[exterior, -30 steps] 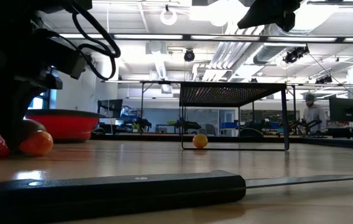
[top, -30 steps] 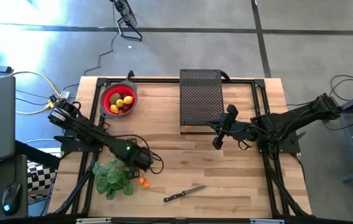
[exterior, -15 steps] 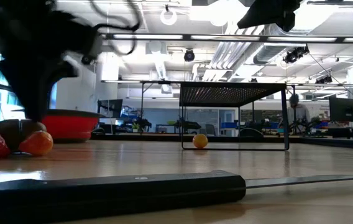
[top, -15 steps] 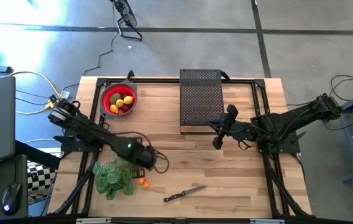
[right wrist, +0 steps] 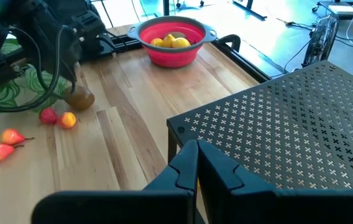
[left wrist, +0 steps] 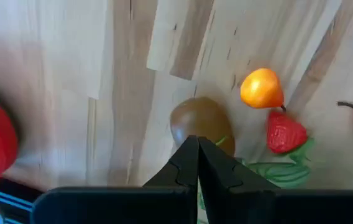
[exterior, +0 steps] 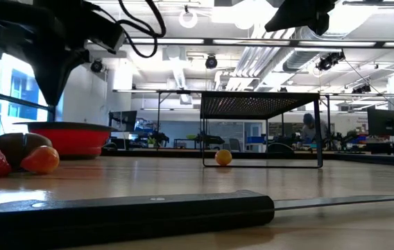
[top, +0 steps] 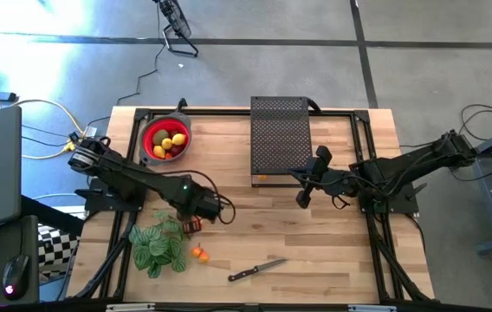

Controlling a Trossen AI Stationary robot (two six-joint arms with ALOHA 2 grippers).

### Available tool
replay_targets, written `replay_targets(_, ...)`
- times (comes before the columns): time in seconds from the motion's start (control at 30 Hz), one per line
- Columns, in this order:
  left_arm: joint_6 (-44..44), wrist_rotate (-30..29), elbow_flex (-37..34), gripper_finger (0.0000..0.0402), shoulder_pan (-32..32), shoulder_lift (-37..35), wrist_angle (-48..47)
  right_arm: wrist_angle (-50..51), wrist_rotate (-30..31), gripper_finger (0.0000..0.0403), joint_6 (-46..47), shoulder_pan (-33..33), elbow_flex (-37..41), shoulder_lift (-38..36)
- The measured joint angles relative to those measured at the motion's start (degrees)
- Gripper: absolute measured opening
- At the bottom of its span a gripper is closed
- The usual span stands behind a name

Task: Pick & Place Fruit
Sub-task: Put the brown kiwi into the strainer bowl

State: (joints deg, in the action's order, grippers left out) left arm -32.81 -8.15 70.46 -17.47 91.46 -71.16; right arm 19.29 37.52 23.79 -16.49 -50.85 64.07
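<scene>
Resting on the desk (top: 333, 251) beside the leafy plant (top: 158, 248), the brown kiwi (left wrist: 201, 122) lay just ahead of the left tool (left wrist: 197, 147), whose fingers were pressed together and empty. For a sound pick, the fingers would need to be parted and lowered astride the kiwi before closing. An orange fruit (left wrist: 261, 88) and a strawberry (left wrist: 284, 132) lay close by; the red bowl (top: 166, 140) already held lemons. The right tool (right wrist: 196, 152), likewise shut, waited by the mesh rack (top: 279, 134).
</scene>
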Motion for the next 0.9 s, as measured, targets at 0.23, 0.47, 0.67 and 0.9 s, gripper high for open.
replay_targets(0.23,-6.46,-1.47,0.0,0.0017,1.06,0.0,-1.33,0.04,0.02,0.0003,-0.02,0.0,0.0,0.0)
replay_targets(0.47,-11.32,1.93,0.01,0.0128,2.99,0.0,-3.88,0.25,0.0,0.0003,-0.04,-0.01,0.0,0.0)
replay_targets(0.67,-11.47,3.28,0.02,0.0263,3.23,0.0,-3.89,0.41,-0.01,0.0003,-0.04,0.0,0.0,0.0)
replay_targets(0.9,-15.08,3.26,0.02,0.0367,3.23,0.0,-4.17,0.68,0.0,0.0003,-0.07,0.0,0.0,0.0)
